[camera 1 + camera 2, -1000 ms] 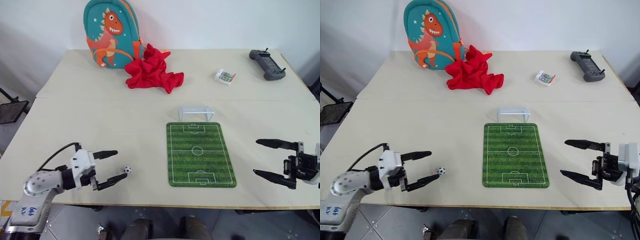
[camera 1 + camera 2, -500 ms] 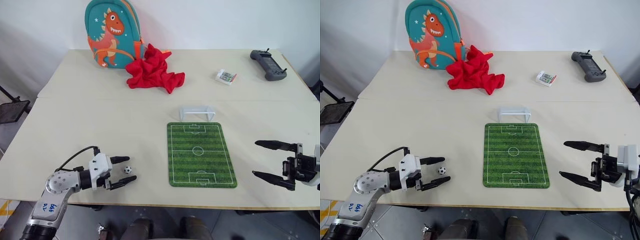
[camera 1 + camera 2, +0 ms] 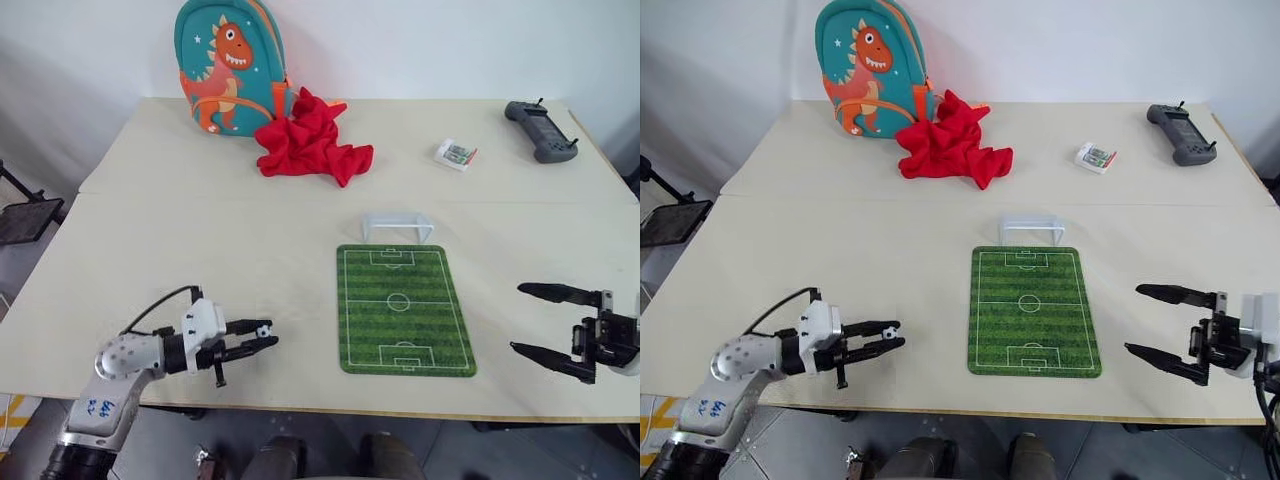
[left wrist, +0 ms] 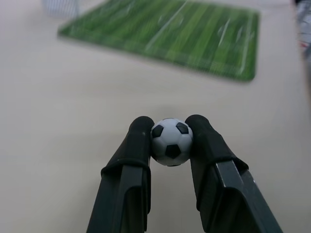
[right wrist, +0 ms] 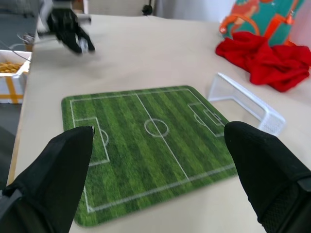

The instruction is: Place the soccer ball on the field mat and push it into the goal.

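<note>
The soccer ball (image 4: 171, 141), tiny and white with black patches, is pinched between the two black fingers of my left gripper (image 3: 264, 336). That gripper is shut on it low over the table near the front edge, well left of the field mat (image 3: 405, 308). The green striped mat lies flat with the small white goal (image 3: 399, 226) standing at its far end. Right of the mat, near the front edge, my right gripper (image 3: 519, 318) is open and holds nothing; its wrist view looks across the mat (image 5: 146, 145) toward the goal (image 5: 245, 104).
A teal dinosaur backpack (image 3: 230, 65) and a red cloth (image 3: 315, 140) sit at the back left. A small white packet (image 3: 455, 154) and a grey controller (image 3: 540, 130) lie at the back right. The table's front edge runs just below both grippers.
My left gripper moved right to the ball and shut on it; a second ago its fingers stood wide open beside the ball. The right gripper has stayed put.
</note>
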Tool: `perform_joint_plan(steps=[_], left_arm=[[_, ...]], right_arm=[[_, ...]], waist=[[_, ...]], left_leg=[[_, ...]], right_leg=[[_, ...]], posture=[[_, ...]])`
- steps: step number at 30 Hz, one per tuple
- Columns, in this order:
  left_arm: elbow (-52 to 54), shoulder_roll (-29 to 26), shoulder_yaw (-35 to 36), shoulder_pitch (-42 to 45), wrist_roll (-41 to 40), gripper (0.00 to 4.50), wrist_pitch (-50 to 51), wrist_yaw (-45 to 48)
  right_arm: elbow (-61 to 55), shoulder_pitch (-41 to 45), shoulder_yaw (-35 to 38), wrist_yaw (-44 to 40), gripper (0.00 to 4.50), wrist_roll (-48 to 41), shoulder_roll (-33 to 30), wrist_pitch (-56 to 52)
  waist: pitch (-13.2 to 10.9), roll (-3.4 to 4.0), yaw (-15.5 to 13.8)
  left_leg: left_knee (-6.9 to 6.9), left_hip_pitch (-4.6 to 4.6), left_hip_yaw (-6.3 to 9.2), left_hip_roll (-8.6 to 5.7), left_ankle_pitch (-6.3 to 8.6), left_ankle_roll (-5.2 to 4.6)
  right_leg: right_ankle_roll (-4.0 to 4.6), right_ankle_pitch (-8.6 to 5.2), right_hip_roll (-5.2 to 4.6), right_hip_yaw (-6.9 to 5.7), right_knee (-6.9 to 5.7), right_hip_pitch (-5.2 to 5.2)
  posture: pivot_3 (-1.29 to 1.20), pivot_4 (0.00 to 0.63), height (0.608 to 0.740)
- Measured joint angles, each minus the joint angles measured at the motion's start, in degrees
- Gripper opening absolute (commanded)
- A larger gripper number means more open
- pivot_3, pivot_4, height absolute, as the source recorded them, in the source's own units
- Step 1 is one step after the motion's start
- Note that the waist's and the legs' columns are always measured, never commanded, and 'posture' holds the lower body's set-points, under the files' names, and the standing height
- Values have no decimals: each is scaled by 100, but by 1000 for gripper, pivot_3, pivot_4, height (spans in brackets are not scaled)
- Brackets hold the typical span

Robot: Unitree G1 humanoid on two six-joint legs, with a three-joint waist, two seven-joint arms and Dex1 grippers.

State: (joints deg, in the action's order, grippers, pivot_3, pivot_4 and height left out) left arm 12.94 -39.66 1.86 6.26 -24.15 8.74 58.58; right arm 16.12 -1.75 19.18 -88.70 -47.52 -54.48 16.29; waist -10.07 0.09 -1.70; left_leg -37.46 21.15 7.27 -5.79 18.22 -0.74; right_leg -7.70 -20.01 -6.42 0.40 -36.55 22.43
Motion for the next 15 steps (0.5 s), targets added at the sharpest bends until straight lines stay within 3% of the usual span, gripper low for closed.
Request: perform_joint_plan(steps=[6, 8, 11, 15], left_arm=[[425, -378, -484, 1353, -80, 855, 990, 198], [351, 75, -1028, 2089, 97, 855, 1401, 125], [169, 1365, -1788, 2818, 224, 855, 1968, -417], [-235, 1638, -2412, 2787, 740, 855, 1941, -665]], right_arm=[[261, -240, 207, -2, 4500, -71, -456, 52], [467, -440, 233, -7, 4500, -90, -634, 198], [445, -504, 232, -10, 4500, -92, -733, 301], [323, -840, 387, -12, 4500, -138, -770, 266]], waist=[[1, 1, 48], [0, 1, 5], [-2, -3, -59], [-5, -8, 54]], left_leg=[[6, -6, -10, 0, 0, 0], [-1, -1, -5, -6, -1, -2], [-32, 15, -13, -16, 3, -14], [-22, 3, -27, -11, 8, -19]], right_leg=[[-1, 1, 5, -2, -3, 2], [-3, 2, 4, -5, -4, -1], [-33, 17, 9, -11, -2, -1], [-35, 18, 18, -3, 1, 6]], posture=[[0, 150, 740], [0, 150, 740], [0, 150, 740], [0, 150, 740]])
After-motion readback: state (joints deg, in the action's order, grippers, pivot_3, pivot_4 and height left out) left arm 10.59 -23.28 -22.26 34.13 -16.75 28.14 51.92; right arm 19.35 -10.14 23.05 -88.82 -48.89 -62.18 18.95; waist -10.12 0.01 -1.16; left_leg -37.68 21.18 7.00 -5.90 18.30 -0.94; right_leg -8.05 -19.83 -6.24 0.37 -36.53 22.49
